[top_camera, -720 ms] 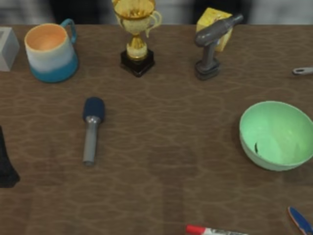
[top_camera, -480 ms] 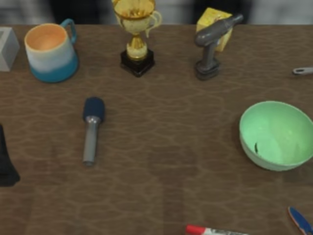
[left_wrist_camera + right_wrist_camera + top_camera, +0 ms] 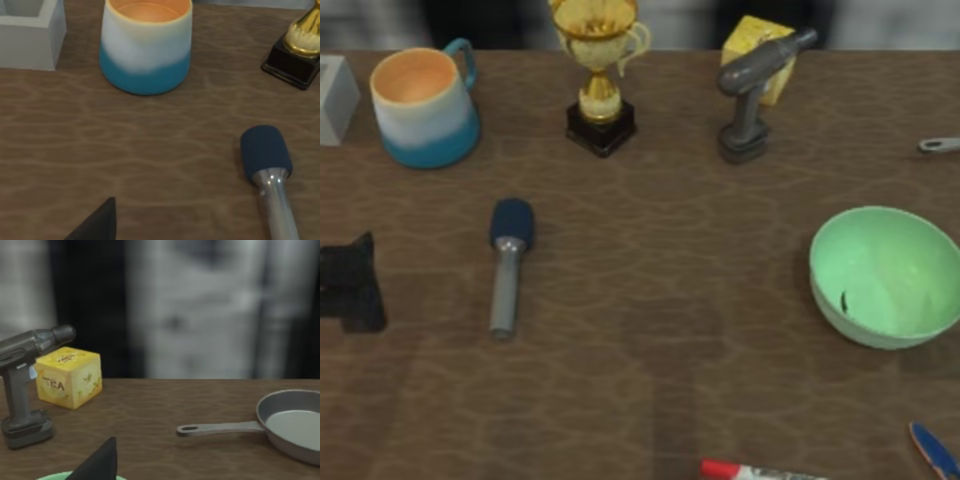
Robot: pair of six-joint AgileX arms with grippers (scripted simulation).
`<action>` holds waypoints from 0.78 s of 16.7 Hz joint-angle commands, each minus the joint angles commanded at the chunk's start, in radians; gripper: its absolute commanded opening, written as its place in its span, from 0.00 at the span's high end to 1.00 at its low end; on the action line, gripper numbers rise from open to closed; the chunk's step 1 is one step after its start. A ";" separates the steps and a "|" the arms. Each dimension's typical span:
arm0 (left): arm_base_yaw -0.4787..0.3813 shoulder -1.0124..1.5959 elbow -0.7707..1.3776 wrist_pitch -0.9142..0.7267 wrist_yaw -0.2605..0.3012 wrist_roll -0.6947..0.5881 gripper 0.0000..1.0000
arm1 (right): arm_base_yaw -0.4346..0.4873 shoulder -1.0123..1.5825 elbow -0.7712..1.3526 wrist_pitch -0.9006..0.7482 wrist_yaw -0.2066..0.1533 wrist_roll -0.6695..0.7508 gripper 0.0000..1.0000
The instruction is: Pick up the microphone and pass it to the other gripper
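Note:
The microphone (image 3: 507, 268) lies flat on the table's left half, with its navy foam head toward the far side and its grey handle toward the near side. In the left wrist view the microphone (image 3: 267, 167) shows head and upper handle. My left gripper (image 3: 353, 287) hovers at the left edge, level with the handle and well apart from it. It is open and holds nothing; one dark fingertip (image 3: 100, 222) shows in its wrist view. My right arm is outside the top view; its fingertip (image 3: 100, 460) stands over the green bowl's rim.
A white and blue mug (image 3: 423, 105) and a grey box (image 3: 334, 98) stand at the far left. A gold trophy (image 3: 600, 70), a grey drill (image 3: 750, 92) and a yellow cube (image 3: 750, 42) line the back. A green bowl (image 3: 885, 275), a marker (image 3: 750, 470) and a pan (image 3: 290, 425) sit to the right.
My left gripper has come in from the left edge, rising toward the far side and a little rightward toward the microphone. Nothing on the table moved.

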 joint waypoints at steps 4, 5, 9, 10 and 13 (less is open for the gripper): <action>-0.066 0.409 0.248 -0.184 0.011 -0.060 0.00 | 0.000 0.000 0.000 0.000 0.000 0.000 0.00; -0.082 0.504 0.310 -0.230 0.014 -0.075 0.00 | 0.000 0.000 0.000 0.000 0.000 0.000 0.00; -0.144 0.839 0.537 -0.396 0.025 -0.130 0.00 | 0.000 0.000 0.000 0.000 0.000 0.000 0.00; -0.157 0.914 0.588 -0.432 0.027 -0.142 0.00 | 0.000 0.000 0.000 0.000 0.000 0.000 0.00; -0.190 1.104 0.718 -0.518 0.033 -0.173 0.00 | 0.000 0.000 0.000 0.000 0.000 0.000 0.00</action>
